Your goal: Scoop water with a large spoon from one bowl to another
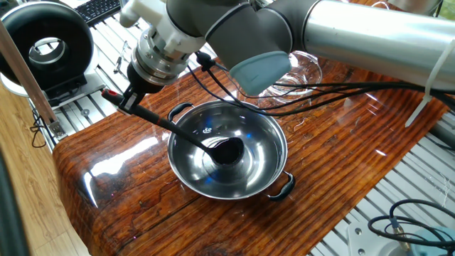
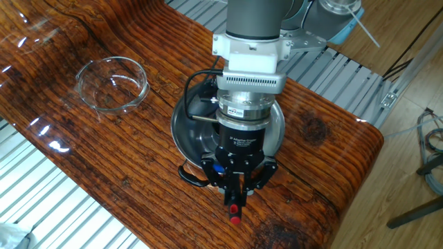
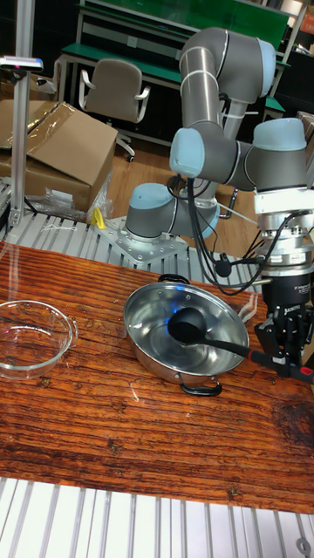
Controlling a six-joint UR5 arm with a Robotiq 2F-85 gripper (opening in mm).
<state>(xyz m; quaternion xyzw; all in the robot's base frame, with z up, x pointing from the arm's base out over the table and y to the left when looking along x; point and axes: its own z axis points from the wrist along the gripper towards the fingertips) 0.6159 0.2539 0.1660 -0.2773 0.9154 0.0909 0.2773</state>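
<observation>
Taking the steel bowl (image 3: 183,336) as the landmark, the nearest thing in the tall fixed view is the gripper (image 3: 285,338), just off the bowl's right rim, its 2 fingers clamped narrow on the red-tipped outer end of the large spoon (image 3: 212,336). The other fixed view shows the same pinch from above, gripper (image 2: 234,202) beside the bowl's near handle.

From that grip the thin handle slopes down across the rim to the round scoop head (image 1: 227,151), which sits over the bowl's centre, over the concentric rings. Whether the head is lifted clear of the base I cannot tell. The water is not distinguishable, only blue and white reflections on the steel.

The ladle looks light and stiff, but held at the very tip it gives a long lever: a loaded head will likely tend to twist in the pinch, and smooth plastic may slip. A hold nearer the head would be steadier, though this one keeps the fingers dry.

Farthest from the bowl, well apart across the wooden table (image 3: 105,418), stands the glass bowl (image 3: 31,336), thick-walled, fragile, and a small target for pouring.
</observation>
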